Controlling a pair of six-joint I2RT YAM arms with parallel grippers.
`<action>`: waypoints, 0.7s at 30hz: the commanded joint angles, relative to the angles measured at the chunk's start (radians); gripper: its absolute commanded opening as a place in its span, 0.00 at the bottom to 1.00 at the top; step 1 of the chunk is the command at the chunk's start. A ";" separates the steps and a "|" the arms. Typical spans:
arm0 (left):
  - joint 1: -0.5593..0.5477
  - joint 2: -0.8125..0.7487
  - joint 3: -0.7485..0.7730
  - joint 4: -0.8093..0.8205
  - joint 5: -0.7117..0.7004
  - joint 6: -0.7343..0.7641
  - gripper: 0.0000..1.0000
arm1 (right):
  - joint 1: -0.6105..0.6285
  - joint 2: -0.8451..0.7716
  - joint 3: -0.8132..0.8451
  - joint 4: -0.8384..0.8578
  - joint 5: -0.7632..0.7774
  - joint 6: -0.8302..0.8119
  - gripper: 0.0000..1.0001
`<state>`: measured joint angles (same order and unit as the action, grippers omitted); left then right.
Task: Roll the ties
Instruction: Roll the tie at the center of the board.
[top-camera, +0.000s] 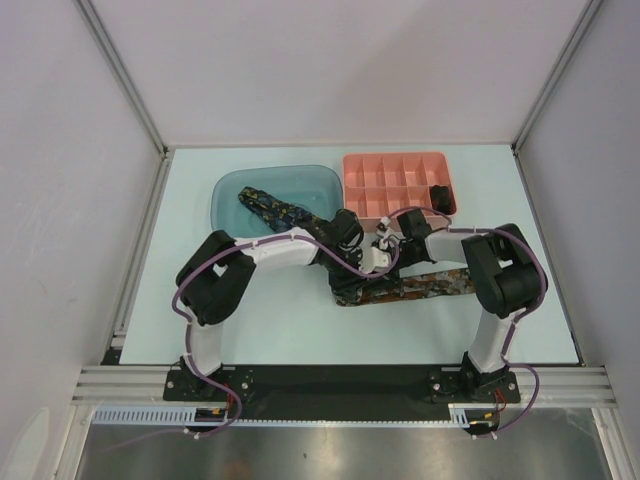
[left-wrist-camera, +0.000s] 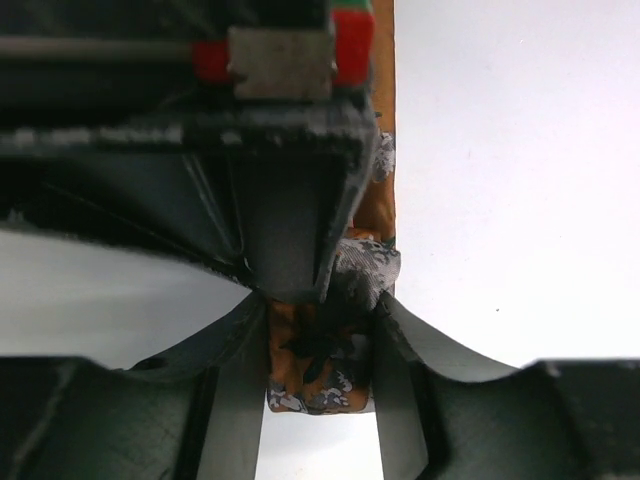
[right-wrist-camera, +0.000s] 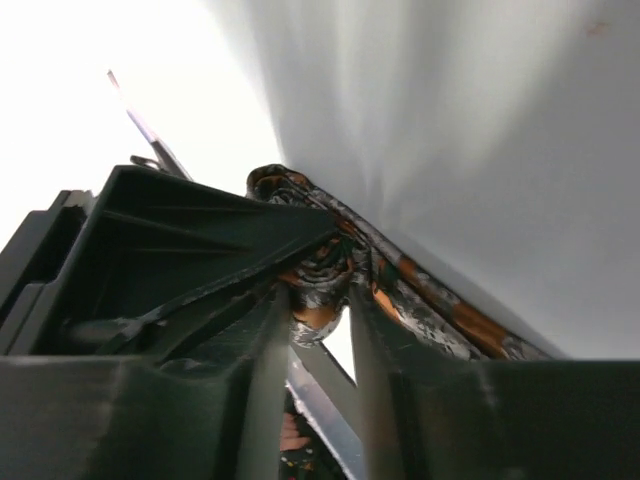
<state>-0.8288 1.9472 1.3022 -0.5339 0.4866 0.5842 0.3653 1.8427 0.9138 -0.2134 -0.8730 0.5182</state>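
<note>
**Item 1, desk (top-camera: 300, 330).** Pale and bare at the bottom centre of the frame, between the two arm bases.

**Item 2, orange-flecked tie (top-camera: 430, 285).** Lies flat at mid-frame with its long axis running left to right. Its left part is bunched under the spot where both arms meet. The loose length trails right, beneath the right arm, so that arm is nearer the free end. The roll is judged barely begun.

**Item 3, left fingers (left-wrist-camera: 235, 400).** Opening around the tie, whose fabric fills the gap from side to side.

**Item 4, right fingers (right-wrist-camera: 385, 400).** Pinching a curled fold of the same tie at their tips, opposite the left pair.

**Item 5, navy tie (top-camera: 268, 205).** Unrolled, lying diagonally in the blue tub (top-camera: 225, 195) at upper left.

**Item 6, pink tray (top-camera: 395, 157).** At upper right, with a small dark bundle (top-camera: 440, 195) in its far-right compartment.

**Markings.** No readable writing or brand.
</note>
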 joint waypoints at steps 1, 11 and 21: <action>-0.018 0.052 -0.015 -0.012 -0.060 0.022 0.47 | 0.006 0.015 0.004 0.010 0.021 -0.030 0.11; 0.059 -0.172 -0.193 0.211 0.084 -0.113 0.80 | -0.080 -0.014 -0.007 -0.129 0.120 -0.210 0.00; 0.059 -0.139 -0.205 0.327 0.174 -0.202 0.90 | -0.081 -0.046 -0.018 -0.149 0.216 -0.274 0.00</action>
<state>-0.7654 1.7847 1.0588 -0.2932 0.5682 0.4580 0.2871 1.8240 0.9127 -0.3340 -0.7864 0.3122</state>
